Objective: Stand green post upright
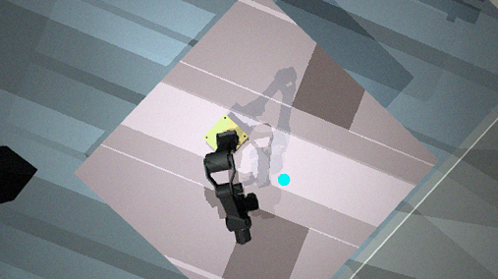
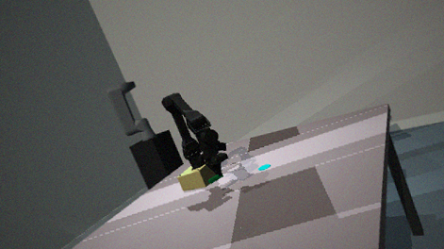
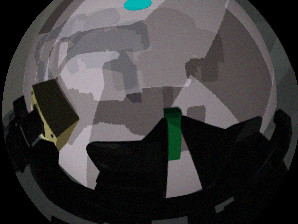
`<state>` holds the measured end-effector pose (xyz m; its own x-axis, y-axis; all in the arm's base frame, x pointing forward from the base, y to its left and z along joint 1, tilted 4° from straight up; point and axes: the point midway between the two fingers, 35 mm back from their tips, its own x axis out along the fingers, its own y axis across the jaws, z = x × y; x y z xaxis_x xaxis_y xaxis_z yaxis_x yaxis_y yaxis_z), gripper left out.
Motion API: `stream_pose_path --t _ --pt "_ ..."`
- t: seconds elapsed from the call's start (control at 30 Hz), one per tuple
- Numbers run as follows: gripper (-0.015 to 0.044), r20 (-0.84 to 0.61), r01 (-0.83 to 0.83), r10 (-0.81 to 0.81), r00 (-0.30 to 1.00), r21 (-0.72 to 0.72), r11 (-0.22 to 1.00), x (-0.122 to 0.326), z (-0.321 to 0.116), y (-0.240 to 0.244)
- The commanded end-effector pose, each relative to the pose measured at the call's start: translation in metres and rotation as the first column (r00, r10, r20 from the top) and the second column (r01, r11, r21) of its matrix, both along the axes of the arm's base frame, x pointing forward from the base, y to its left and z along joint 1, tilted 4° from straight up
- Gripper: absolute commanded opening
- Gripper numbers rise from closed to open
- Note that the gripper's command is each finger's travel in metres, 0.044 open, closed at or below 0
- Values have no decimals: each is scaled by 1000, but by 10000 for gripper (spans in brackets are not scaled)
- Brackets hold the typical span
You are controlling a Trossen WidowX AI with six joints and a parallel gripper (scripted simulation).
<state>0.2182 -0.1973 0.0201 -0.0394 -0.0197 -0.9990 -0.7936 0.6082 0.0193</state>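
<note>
The green post [image 2: 213,178] [image 3: 174,142] is held between the fingertips. In the exterior view its visible part looks nearly level, not upright, just right of the yellow block; its height above the table is hard to tell. My gripper [image 2: 217,172] [image 3: 172,120] is shut on the post. In the top view the arm hides the post. The cyan circle [image 1: 284,180] [image 2: 264,167] [image 3: 137,4] is a flat disc on the table, away from the gripper, to its right in the top and exterior views. Nothing stands on it.
The yellow block [image 1: 215,135] [image 2: 192,181] [image 3: 64,131] sits at the arm's base, close to the post in the exterior view. The table [image 1: 147,138] [image 2: 150,239] carries patches of shadow. A black pedestal [image 2: 157,159] with a grey shape stands behind the table.
</note>
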Motion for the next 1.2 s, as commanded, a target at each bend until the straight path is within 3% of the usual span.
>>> stream_pose_path --t 0.0,0.83,1.17 --pt "22 7 7 -7 1000 -8 1000 1 10 -1" --pt "22 -13 18 -18 1000 -1 1000 -4 45 2" --pt "22 -10 -4 4 1000 1 1000 18 47 17"
